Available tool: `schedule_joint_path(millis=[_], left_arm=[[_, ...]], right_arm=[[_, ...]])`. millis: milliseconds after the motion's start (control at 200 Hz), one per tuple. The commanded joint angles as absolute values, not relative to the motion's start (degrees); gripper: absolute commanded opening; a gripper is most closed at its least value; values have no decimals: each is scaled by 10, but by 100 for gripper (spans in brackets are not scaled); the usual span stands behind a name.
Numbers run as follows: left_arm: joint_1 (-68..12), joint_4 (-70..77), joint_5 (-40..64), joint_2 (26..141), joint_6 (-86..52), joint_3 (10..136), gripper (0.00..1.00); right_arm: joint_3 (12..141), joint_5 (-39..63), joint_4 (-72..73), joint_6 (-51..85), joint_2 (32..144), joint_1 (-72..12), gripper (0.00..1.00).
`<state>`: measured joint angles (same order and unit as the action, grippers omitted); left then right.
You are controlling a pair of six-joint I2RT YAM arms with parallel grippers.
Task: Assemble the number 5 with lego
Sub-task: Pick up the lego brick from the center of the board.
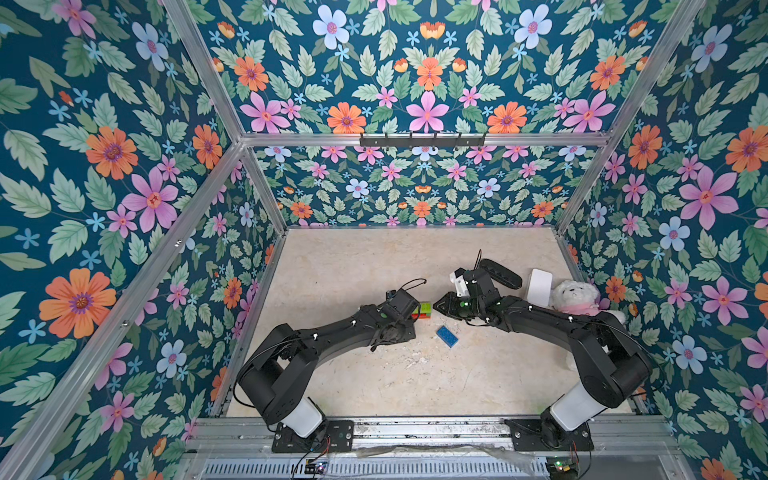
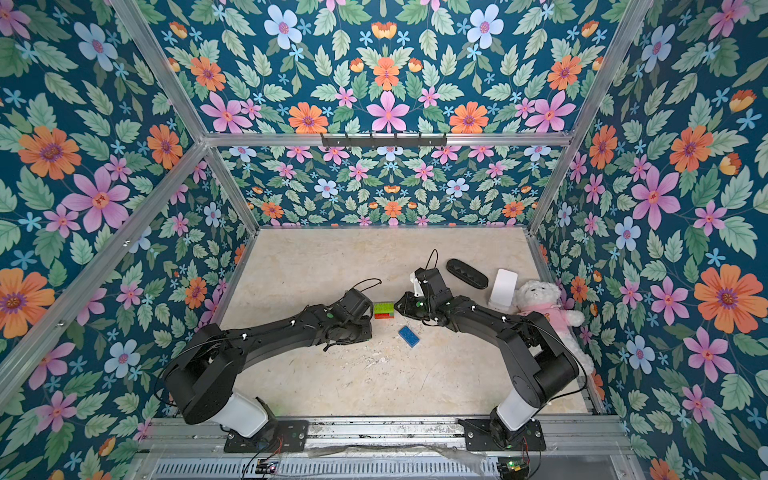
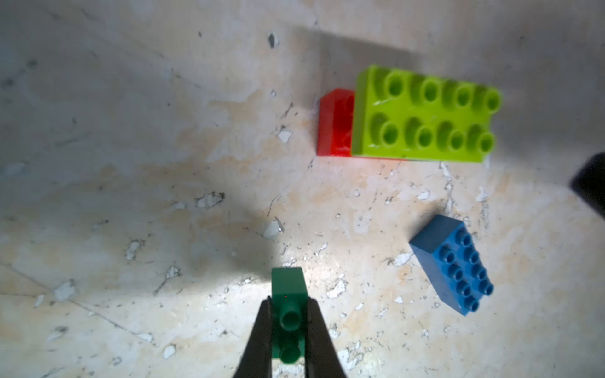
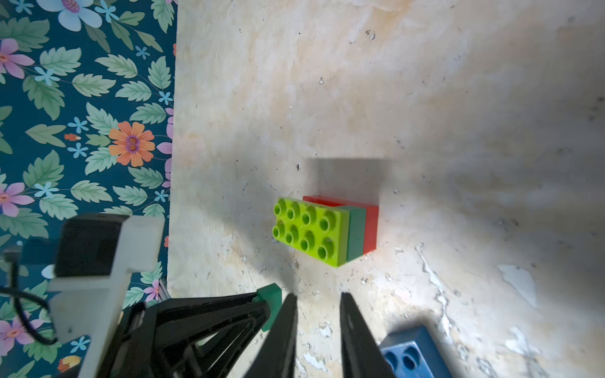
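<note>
Marbled beige tabletop (image 1: 374, 270), walled in floral print, carries a partial build between the two arms: a lime-green brick (image 3: 422, 114) over a dark green layer (image 4: 357, 232) on a red brick (image 3: 334, 131). The left gripper (image 3: 289, 302) pinches a small dark green brick (image 3: 287, 284) by its sides, near the stack but apart from it. The right gripper (image 4: 317, 297) has its fingers slightly apart with nothing between them, beside the loose blue brick (image 3: 451, 265). The step in hand looks like seating the small brick on the lime studs. That calls for lining it up over the end opposite the lower green piece, then pressing down, probably with the stack braced.
</note>
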<state>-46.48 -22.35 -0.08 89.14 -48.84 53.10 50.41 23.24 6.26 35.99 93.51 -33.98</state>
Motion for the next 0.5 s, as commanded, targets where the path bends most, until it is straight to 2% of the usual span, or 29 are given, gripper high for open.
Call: schedule_joint_path(millis=[0, 495], left_arm=[[-459, -254, -21, 882, -449, 547, 0], [-424, -280, -7, 890, -395, 623, 0]], right_arm=[[508, 262, 101, 365, 944, -339, 26], [534, 250, 87, 361, 1015, -334, 28]])
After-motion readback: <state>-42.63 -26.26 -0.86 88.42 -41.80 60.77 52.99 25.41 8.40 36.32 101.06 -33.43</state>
